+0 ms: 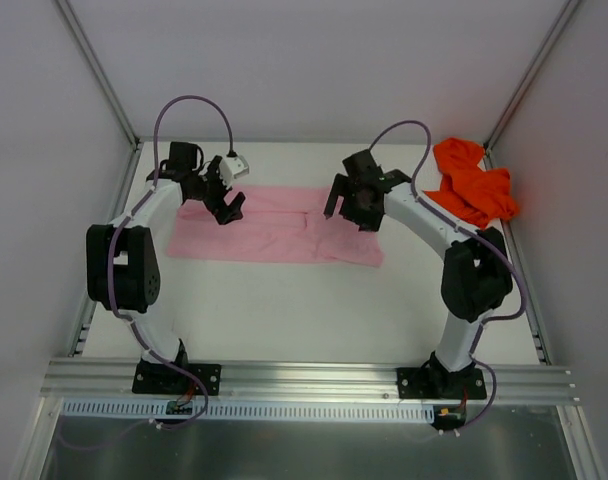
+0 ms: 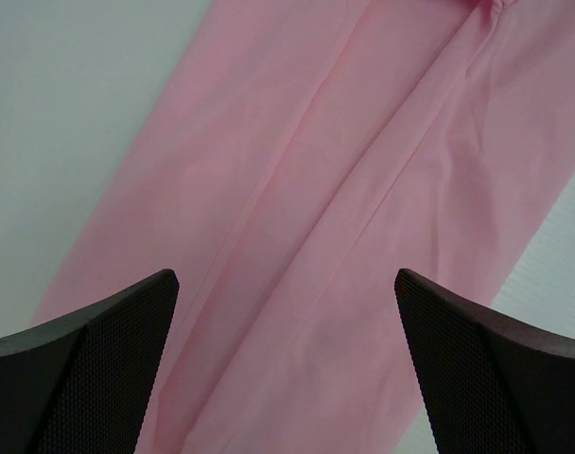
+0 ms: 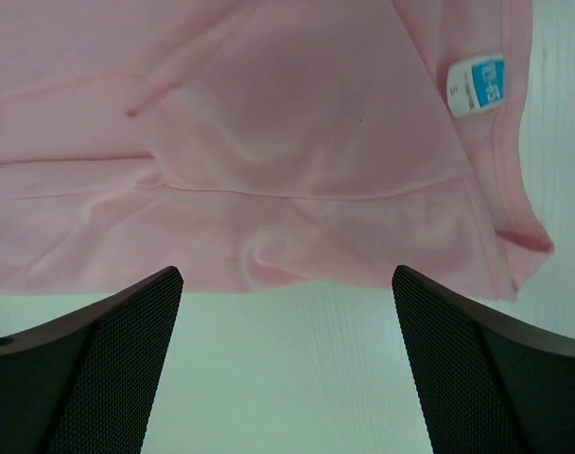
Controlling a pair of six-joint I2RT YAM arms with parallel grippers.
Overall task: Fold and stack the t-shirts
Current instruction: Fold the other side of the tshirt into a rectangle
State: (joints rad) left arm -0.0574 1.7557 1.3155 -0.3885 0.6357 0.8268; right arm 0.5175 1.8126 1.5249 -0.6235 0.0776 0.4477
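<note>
so the pink t-shirt (image 1: 274, 238) sits half-folded, left hand (image 1: 229, 208) and right hand (image 1: 344, 210) both spread empty over it, next probably pinch an end and fold across, orange t-shirt (image 1: 474, 185) at 2 o'clock

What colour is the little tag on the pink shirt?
The tag is white and blue, clearest in the right wrist view.

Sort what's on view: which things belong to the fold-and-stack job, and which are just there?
Job: pink t-shirt, spread mid-table; orange t-shirt, crumpled far right; left tool and right tool, both open at the pink one.
Just there: white table, metal rail at the near edge.
</note>
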